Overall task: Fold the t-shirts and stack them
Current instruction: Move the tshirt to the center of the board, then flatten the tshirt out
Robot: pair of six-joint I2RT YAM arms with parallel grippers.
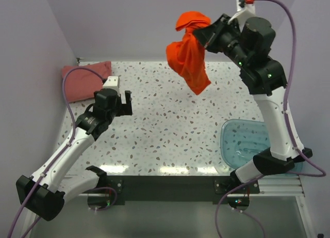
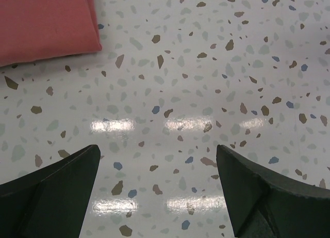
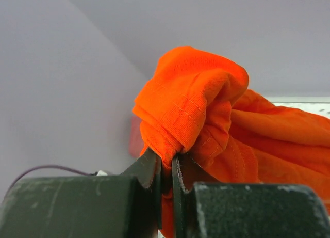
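Observation:
My right gripper [image 1: 204,35] is shut on the bright orange-red t-shirt [image 1: 188,54] and holds it bunched, high above the back of the table; the cloth hangs down free. In the right wrist view the orange-red t-shirt [image 3: 206,119] bulges out above the closed gripper [image 3: 167,163]. The dusty pink-red t-shirt [image 1: 85,79] lies folded at the back left corner, also showing in the left wrist view [image 2: 44,24]. My left gripper [image 1: 119,97] is open and empty just right of it, its dark fingers [image 2: 56,189] above bare tabletop.
A translucent blue plastic tub [image 1: 245,142] stands at the front right beside the right arm's base. The speckled table [image 1: 170,124] is bounded by grey walls at the back and sides, with a black rail along its near edge.

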